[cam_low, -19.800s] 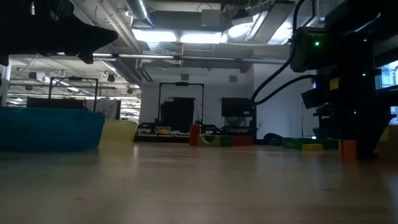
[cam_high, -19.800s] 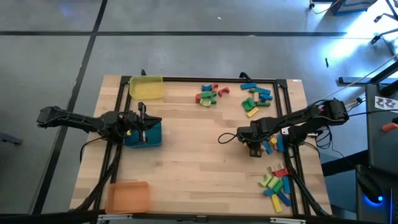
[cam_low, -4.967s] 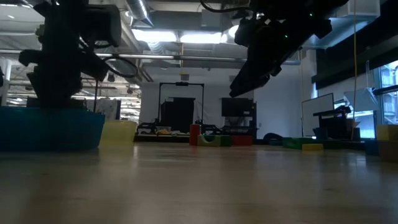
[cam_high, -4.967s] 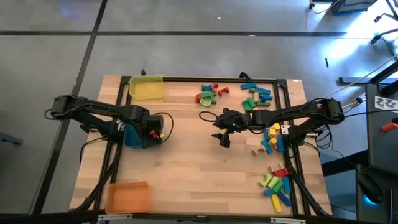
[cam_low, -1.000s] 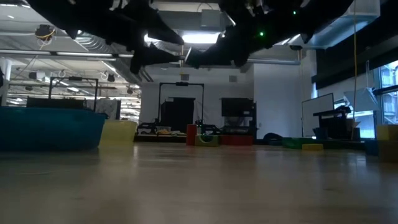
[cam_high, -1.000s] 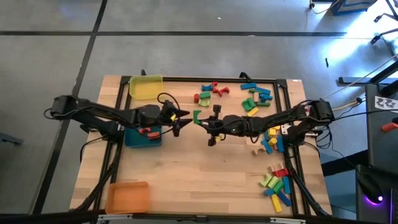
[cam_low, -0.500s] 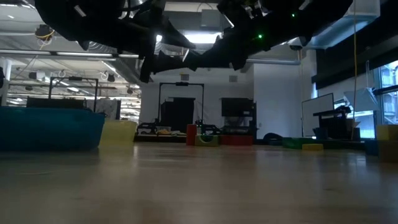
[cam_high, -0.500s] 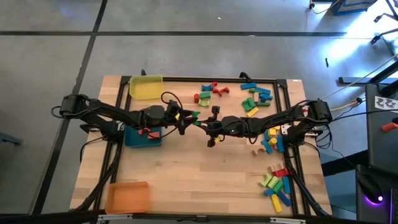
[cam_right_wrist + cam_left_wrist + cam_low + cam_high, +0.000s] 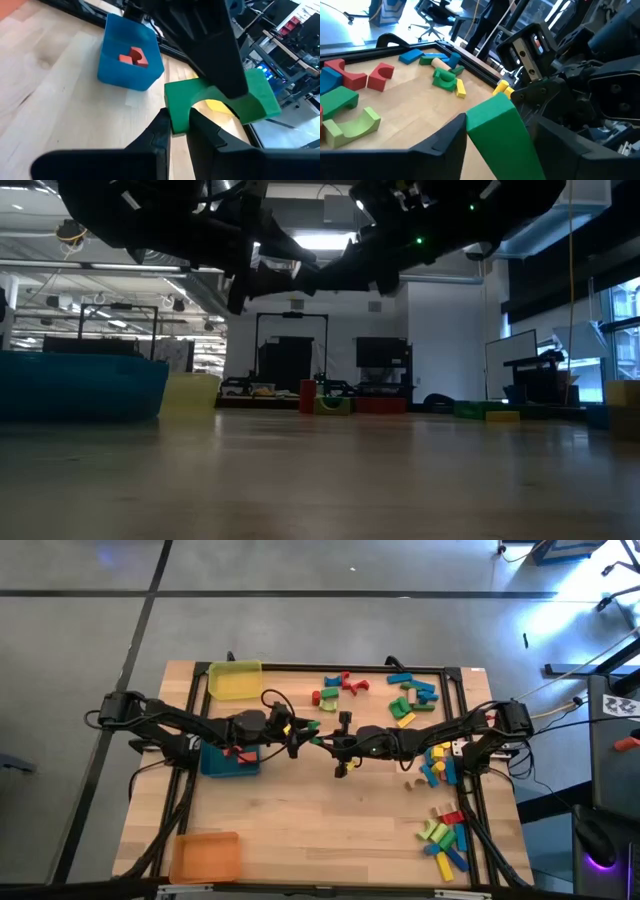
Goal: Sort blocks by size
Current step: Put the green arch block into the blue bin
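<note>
High above the table's middle, a green arch block [image 9: 313, 730] hangs between my two grippers. My right gripper [image 9: 177, 120] comes from the table's right and is shut on it. My left gripper [image 9: 501, 125] comes from the left, open. Its two fingers stand on either side of the green arch block [image 9: 500, 137]. One left finger [image 9: 217, 55] crosses in front of the arch's middle in the right wrist view. Other blocks lie in heaps at the far side [image 9: 335, 690] and along the right edge [image 9: 443, 838]. My right gripper pinches one leg of the arch [image 9: 176, 107] between its two fingers, which point about level from the table's right. The block is lifted clear of the table. My left gripper has one finger [image 9: 452, 137] against the block's flat side. Whether the other finger touches, I cannot tell.
A blue tray [image 9: 215, 762] with red blocks [image 9: 134, 56] stands under the left arm. A yellow tray [image 9: 236, 680] is at the far left, an orange tray [image 9: 205, 855] at the near left. A dark frame rail [image 9: 300, 668] rims the table.
My left gripper has moved a little toward the table's right and down, up to the right gripper, so that its fingers now stand about the green block. The fingers have drawn closer together. My right gripper has kept the block in place.
</note>
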`<state>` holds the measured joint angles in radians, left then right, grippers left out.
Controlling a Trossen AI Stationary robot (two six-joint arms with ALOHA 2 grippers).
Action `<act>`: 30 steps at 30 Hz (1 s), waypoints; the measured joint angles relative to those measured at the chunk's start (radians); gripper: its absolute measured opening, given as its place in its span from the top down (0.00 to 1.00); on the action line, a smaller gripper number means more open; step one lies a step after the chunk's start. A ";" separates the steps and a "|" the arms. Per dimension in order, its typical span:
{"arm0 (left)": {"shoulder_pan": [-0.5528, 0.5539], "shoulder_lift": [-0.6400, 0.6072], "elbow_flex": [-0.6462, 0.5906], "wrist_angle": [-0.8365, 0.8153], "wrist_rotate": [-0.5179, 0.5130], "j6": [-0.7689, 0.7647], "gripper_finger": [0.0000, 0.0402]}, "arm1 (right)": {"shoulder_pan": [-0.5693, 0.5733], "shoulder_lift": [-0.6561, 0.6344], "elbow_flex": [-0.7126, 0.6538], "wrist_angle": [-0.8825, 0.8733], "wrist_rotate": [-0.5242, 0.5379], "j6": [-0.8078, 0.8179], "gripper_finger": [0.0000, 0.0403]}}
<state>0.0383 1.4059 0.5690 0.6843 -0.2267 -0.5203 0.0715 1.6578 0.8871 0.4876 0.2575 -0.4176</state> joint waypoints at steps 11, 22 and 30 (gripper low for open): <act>0.004 0.000 0.001 0.005 0.014 0.117 0.66 | 0.000 0.000 0.000 0.019 -0.019 0.059 0.70; -0.042 -0.184 -0.001 -0.260 0.014 0.353 0.69 | 0.059 -0.136 0.005 -0.221 0.045 0.230 0.32; -0.114 -0.427 0.073 -0.905 0.010 0.357 0.68 | 0.073 -0.165 0.003 -0.434 0.037 0.375 0.28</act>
<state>-0.0752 0.9785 0.6417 -0.2208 -0.2163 -0.1630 0.1444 1.4923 0.8902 0.0537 0.2947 -0.0431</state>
